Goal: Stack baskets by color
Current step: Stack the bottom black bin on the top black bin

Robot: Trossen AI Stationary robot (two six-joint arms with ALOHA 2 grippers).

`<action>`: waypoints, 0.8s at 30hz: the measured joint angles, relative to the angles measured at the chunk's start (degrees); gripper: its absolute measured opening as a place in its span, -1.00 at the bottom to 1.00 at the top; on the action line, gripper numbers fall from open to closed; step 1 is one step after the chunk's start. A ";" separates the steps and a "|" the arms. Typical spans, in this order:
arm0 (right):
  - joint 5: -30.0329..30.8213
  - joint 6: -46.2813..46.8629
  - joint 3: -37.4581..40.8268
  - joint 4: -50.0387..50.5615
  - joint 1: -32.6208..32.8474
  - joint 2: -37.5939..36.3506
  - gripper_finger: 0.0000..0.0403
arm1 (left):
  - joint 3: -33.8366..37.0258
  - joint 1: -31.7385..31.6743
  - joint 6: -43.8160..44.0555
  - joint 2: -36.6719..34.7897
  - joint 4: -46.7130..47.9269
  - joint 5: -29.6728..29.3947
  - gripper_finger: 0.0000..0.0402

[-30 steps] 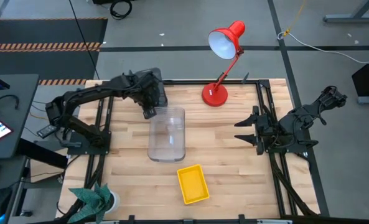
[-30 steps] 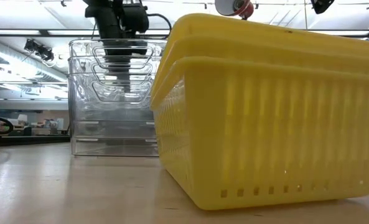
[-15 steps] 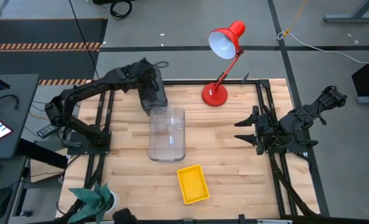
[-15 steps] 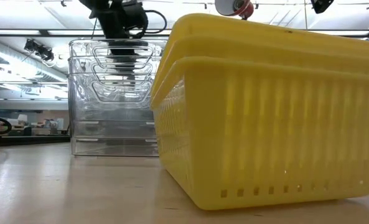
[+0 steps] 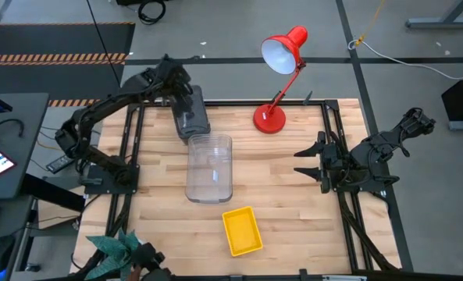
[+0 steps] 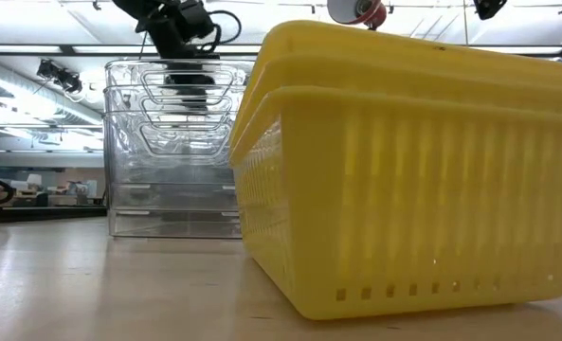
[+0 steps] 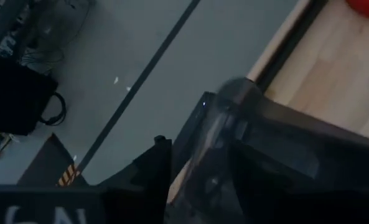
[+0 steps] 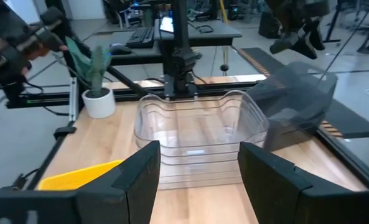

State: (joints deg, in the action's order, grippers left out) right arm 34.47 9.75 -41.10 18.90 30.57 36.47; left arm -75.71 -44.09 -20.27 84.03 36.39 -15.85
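Observation:
The dark grey baskets sit nested at the table's far edge, left of the middle; the right wrist view shows them too. The clear baskets stand stacked just in front of them, mid-table. Near the front edge is the yellow stack. My left gripper is open and hangs above and beyond the grey baskets' far left end. One finger shows beside their rim. My right gripper waits open at the table's right side, pointing at the clear stack.
A red desk lamp stands with its base on the far edge, right of the grey baskets, and its head beyond the table. A potted plant is at the near left corner. Bare wood lies between the stacks and my right arm.
My left gripper has drawn back from over the grey baskets toward the table's far left corner, rising and tipping up, and it has opened. The grey baskets stay where they were on the far edge. My right arm has kept still.

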 joint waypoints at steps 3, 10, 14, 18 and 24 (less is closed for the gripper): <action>0.60 -0.75 0.00 -0.01 0.01 -0.01 0.09 | -2.74 -1.91 0.04 0.08 1.05 2.71 -0.17; 0.64 -0.89 0.00 -0.44 0.00 0.02 0.07 | -9.67 -3.45 0.58 6.44 8.47 5.42 -0.25; 0.64 -0.44 0.00 -0.42 0.00 0.02 0.07 | -11.85 -3.32 -2.24 8.84 10.83 5.80 -0.28; 0.64 -0.42 0.00 -0.42 -0.04 0.02 0.07 | -11.93 -3.87 -5.59 9.73 11.54 7.60 -0.27; 0.64 -0.28 0.00 -0.42 -0.04 0.02 0.07 | -11.92 -5.51 -8.94 10.72 13.38 8.40 -0.28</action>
State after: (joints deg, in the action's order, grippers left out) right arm 35.11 9.47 -41.10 18.48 30.52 36.49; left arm -87.63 -49.60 -29.21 94.75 49.77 -7.44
